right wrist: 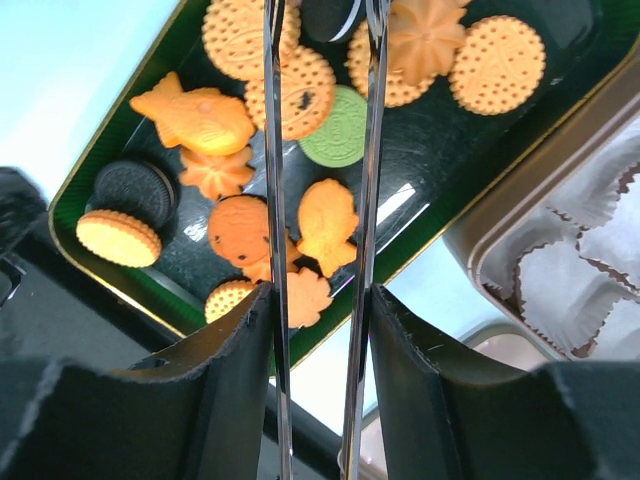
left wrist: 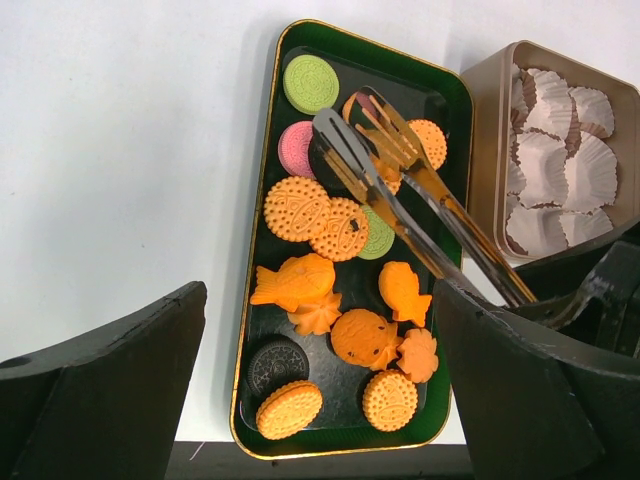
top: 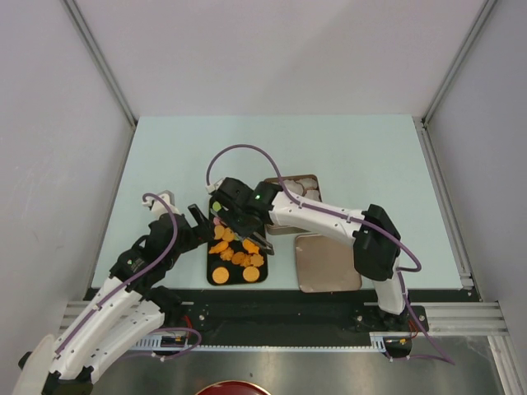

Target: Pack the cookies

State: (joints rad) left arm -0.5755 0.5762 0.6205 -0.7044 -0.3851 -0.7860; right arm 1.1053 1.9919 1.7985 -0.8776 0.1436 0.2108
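Cookies (left wrist: pixel 296 208) lie in a black tray with a gold rim (left wrist: pixel 245 300): mostly orange rounds and shapes, plus green, pink and dark ones. My right gripper (right wrist: pixel 320 300) is shut on a pair of metal tongs (right wrist: pixel 272 150), one arm against each finger. The tongs (left wrist: pixel 400 210) reach over the tray's far end, tips apart above the pink and orange cookies; I cannot tell whether they hold one. My left gripper (left wrist: pixel 320 300) stands open at the tray's left edge, holding nothing. From above, both grippers (top: pixel 239 216) (top: pixel 198 224) meet at the tray (top: pixel 208 276).
A tan tin (left wrist: pixel 490 110) with several white crinkled paper cups (left wrist: pixel 545 160) stands just right of the tray. Its flat lid (top: pixel 327 263) lies near the front edge, right of the tray. White walls close in the table on three sides.
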